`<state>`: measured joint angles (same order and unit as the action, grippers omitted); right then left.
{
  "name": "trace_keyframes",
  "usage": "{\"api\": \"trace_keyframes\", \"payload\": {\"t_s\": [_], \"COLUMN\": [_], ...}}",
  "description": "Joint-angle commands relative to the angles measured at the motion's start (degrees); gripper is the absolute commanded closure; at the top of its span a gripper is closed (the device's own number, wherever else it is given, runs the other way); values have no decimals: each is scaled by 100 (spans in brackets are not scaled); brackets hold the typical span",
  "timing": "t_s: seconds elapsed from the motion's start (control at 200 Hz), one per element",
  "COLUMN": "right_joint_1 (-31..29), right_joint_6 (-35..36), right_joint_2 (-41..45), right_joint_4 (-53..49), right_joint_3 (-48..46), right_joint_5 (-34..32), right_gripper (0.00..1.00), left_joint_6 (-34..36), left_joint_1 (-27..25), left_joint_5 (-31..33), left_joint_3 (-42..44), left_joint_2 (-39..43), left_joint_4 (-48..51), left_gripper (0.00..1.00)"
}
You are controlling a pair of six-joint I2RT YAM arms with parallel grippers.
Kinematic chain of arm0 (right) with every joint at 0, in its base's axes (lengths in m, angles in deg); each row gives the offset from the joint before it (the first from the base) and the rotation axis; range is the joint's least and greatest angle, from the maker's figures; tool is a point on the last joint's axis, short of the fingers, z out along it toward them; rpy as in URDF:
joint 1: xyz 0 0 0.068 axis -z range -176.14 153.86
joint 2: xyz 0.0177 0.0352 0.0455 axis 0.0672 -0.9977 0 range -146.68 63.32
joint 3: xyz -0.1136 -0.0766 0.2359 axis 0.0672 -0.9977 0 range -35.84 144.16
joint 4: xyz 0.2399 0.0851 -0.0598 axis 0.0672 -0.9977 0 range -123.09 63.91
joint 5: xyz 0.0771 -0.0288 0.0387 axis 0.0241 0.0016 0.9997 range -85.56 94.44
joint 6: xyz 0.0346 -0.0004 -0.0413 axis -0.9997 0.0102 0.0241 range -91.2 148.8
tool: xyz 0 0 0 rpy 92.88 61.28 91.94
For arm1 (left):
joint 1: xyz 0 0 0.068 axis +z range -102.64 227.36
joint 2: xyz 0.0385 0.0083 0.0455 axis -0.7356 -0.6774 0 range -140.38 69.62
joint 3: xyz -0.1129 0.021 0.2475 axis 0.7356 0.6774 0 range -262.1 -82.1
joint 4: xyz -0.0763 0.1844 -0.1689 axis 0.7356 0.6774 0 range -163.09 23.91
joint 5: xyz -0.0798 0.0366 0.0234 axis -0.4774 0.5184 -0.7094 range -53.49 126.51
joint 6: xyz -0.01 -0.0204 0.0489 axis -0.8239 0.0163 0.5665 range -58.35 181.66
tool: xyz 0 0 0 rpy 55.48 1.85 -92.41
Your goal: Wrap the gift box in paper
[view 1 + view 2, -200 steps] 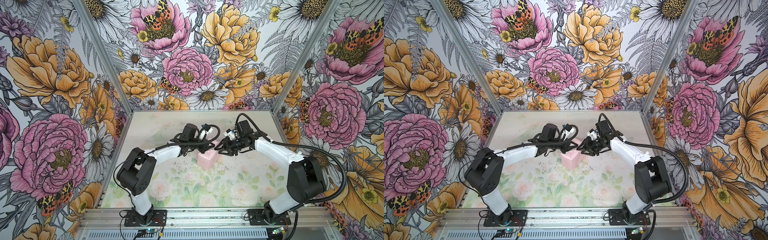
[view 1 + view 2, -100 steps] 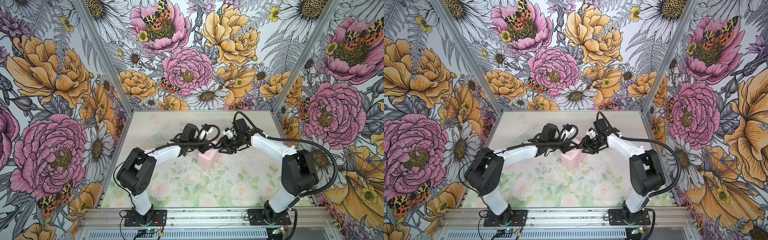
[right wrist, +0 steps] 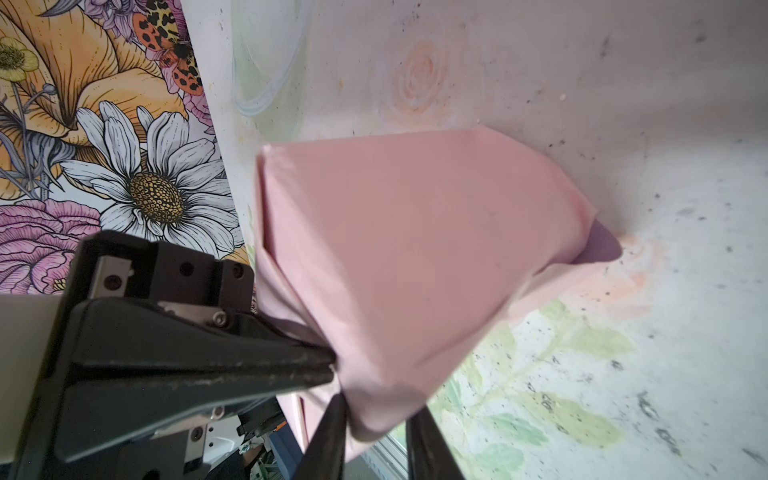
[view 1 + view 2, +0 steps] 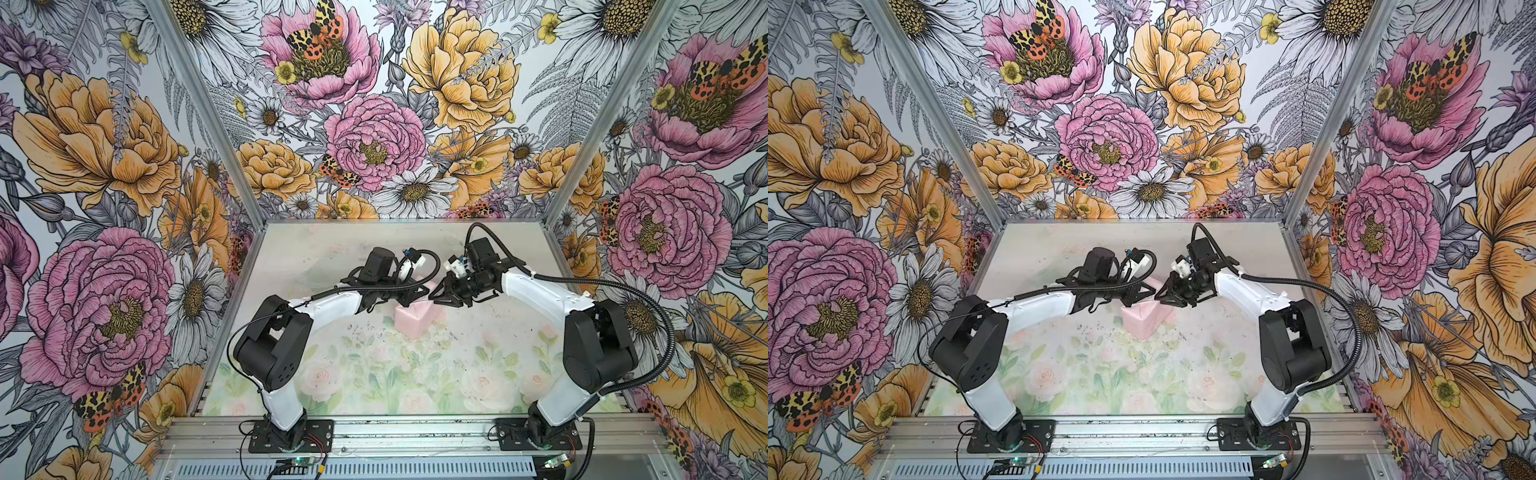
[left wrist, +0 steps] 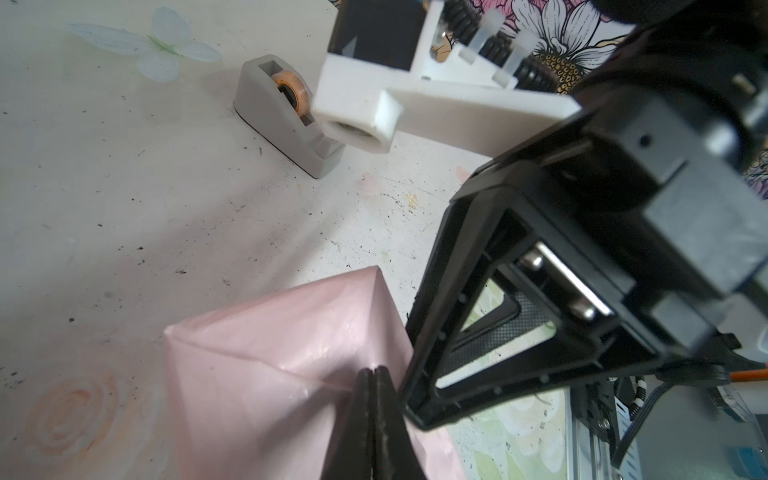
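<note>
My left gripper [image 5: 375, 370] is pressed fully together, its tips biting a crease in the paper [image 5: 270, 374]. From my right wrist I see the same pinch: the left gripper [image 3: 332, 363] has the sheet bunched at its tips. My right gripper [image 3: 380, 403] stands narrow, with 1 folded corner of the paper [image 3: 415, 249] lying between its 2 fingers [image 3: 328, 436]. Whether they actually press on it I cannot tell.

The paper [image 4: 409, 322] sits near the middle of the table [image 4: 374, 374] as a blocky bundle, pale pink side out. A sliver of its lilac face [image 3: 598, 245] shows under 1 far corner. The gift box itself I cannot see – the sheet covers it.

In both top views my 2 arms reach in from either side, and the left gripper [image 4: 422, 293] and right gripper [image 4: 434, 296] meet almost tip to tip at the bundle's far upper edge. A grey tape dispenser [image 5: 286, 120] stands on the table beyond the bundle, apart from it.
</note>
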<state>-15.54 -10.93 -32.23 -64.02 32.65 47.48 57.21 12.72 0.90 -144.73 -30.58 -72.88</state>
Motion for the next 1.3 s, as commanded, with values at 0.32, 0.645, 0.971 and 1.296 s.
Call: {"api": "trace_keyframes", "payload": {"t_s": [0.32, 0.645, 0.971, 1.296], "right_joint_1": [-99, -230, -232, -179], "right_joint_6": [-59, -88, -22, 32], "right_joint_2": [377, 274, -89, -44], "right_joint_4": [-179, -92, -96, -319], "right_joint_3": [104, 260, 143, -193], "right_joint_5": [-365, -254, -528, -852], "right_gripper": [59, 56, 58, 77], "left_joint_6": [86, 89, 85, 50], "left_joint_1": [-31, -26, -25, 33], "left_joint_5": [397, 397, 372, 344], "left_joint_3": [166, 190, 196, 210], "left_joint_2": [-307, -280, -245, -279], "left_joint_4": [616, 591, 577, 548], "left_gripper": [100, 100, 100, 100]}}
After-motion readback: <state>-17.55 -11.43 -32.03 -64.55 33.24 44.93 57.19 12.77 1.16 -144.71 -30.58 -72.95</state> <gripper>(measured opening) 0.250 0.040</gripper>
